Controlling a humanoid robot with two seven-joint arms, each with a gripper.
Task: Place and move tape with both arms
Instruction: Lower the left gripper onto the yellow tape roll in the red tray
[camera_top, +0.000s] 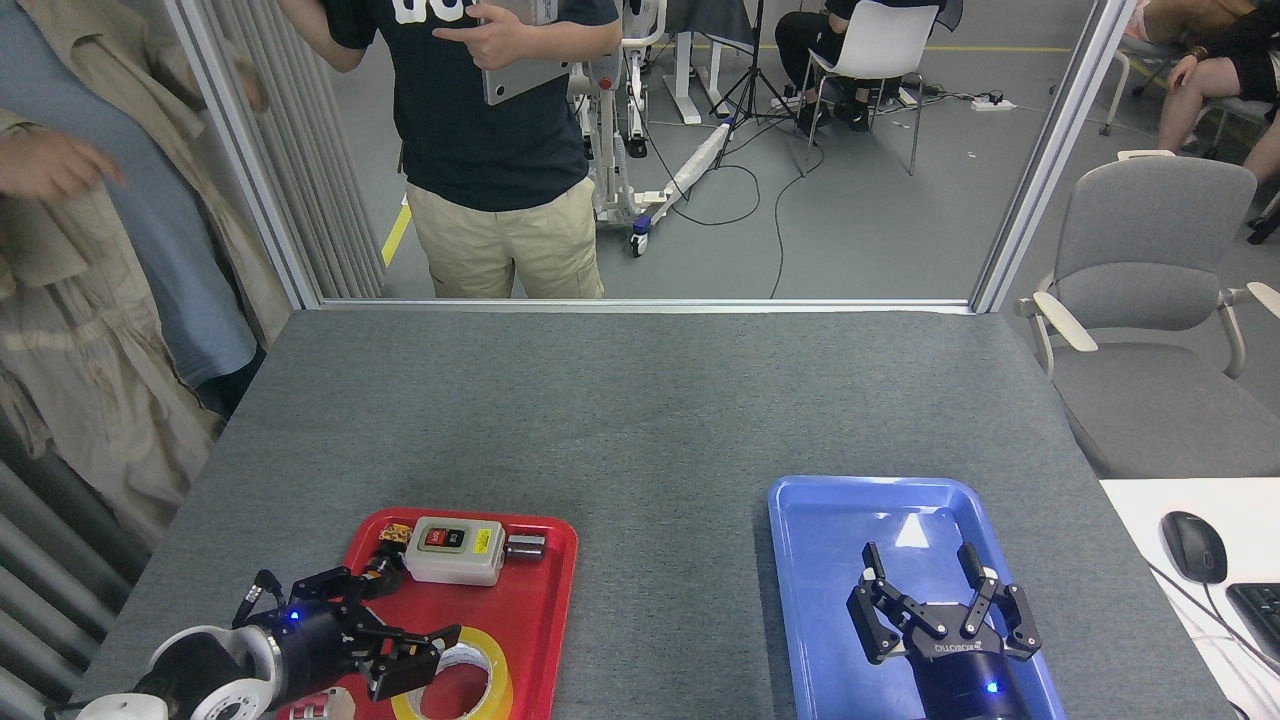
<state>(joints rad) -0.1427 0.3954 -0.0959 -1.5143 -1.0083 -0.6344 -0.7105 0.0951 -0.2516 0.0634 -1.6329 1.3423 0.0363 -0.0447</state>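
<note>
The yellow tape (478, 683) lies flat in the red tray (540, 600) at the bottom left, white core up. My left gripper (400, 625) reaches in from the left over the tray, open, with its near finger above the roll's left rim and its far finger toward the switch box. It holds nothing. My right gripper (920, 575) hovers open over the blue tray (830, 520) at the lower right, fingers spread and pointing away from me, nothing between them.
A white switch box (452, 549) with small parts sits at the red tray's far end, and a metal coupling (320, 705) at its near left corner. A person stands beyond the table's far edge, another at the left. A desk with a mouse (1193, 546) lies right.
</note>
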